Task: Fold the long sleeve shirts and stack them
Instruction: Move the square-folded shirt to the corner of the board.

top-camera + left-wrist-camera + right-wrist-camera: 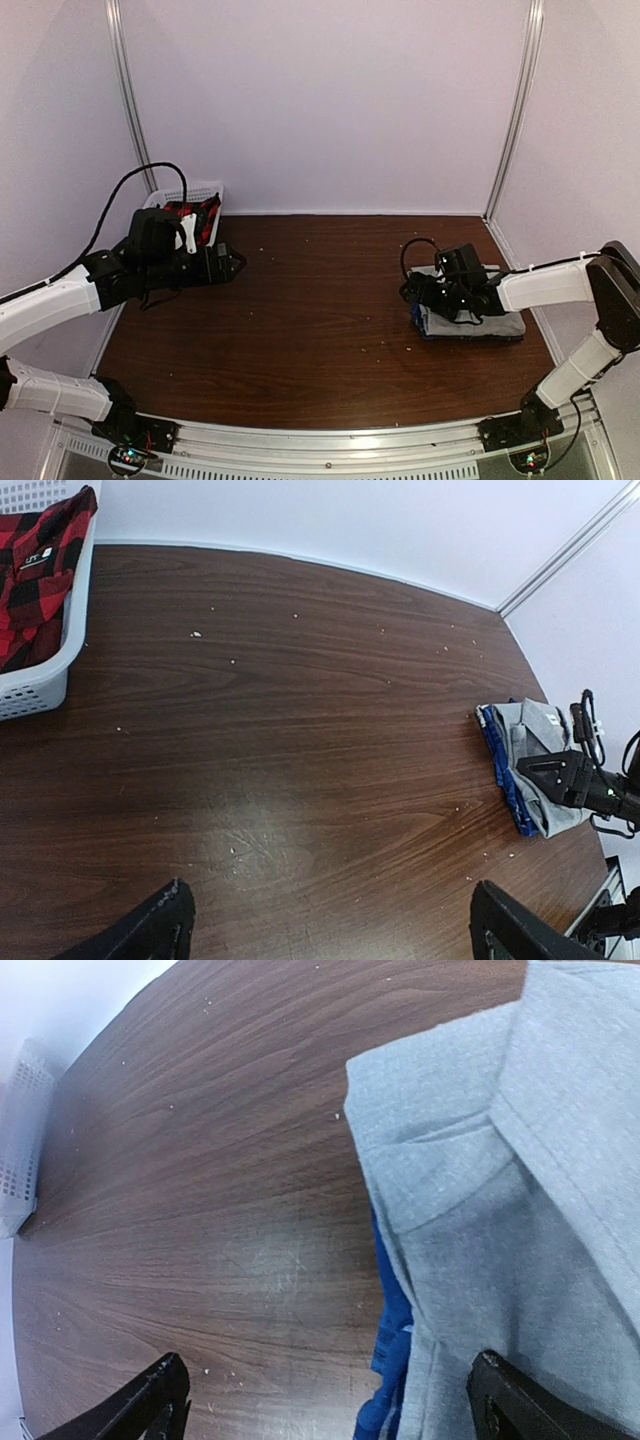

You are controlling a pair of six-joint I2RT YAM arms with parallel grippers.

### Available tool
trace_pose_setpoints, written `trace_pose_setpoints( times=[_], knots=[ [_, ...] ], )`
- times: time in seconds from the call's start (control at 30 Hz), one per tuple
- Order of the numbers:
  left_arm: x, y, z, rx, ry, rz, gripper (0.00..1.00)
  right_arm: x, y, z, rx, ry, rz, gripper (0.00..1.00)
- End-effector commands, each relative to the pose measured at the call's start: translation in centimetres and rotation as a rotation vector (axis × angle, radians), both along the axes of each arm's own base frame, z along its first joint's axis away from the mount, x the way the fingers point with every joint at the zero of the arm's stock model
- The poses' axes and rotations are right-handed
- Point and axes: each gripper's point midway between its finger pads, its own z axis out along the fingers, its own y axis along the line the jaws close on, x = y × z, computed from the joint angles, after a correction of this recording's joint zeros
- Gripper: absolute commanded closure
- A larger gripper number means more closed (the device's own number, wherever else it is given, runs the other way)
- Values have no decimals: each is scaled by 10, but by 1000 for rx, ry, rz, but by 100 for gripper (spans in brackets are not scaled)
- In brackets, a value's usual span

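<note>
Dark tabletop [320, 300], far right: grey shirt [500, 1210] folded atop blue plaid shirt [392, 1330]. Right tool [330, 1400] released, low over it. Best lift straight, without snagging fabric. Left tool [330, 930] spread empty too.

At the right of my counter [320, 310], the top shirt [497, 326] lies on the bottom shirt [416, 316], my right pincer [328, 1388] over their left edge. In the far left corner stands a basket [158, 199] with a third shirt [203, 216] in it, my left pincer [330, 910] just before it.
</note>
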Motion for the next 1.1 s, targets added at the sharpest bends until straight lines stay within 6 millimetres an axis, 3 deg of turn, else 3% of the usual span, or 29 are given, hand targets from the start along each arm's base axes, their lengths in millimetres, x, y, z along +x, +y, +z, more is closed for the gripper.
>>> trace_pose_setpoints(
  times=[0.0,0.2,0.47,0.67,0.9,1.07],
  knots=[
    [5,-6,10,-42,-25,-6,2,-17,-34,-6,-78,21,-62,1],
    [6,-6,7,-43,-19,-3,2,-27,-44,3,-93,14,-54,0],
    [6,-14,8,-72,-10,-31,2,-23,2,28,-20,-27,59,0],
    [5,-12,8,-73,-10,-27,2,-40,39,15,5,9,108,0],
    [4,-12,7,-73,-9,-29,2,-58,54,-5,26,43,142,0],
    [5,-15,7,-77,-4,-32,2,-59,68,14,2,1,192,0]
  ],
)
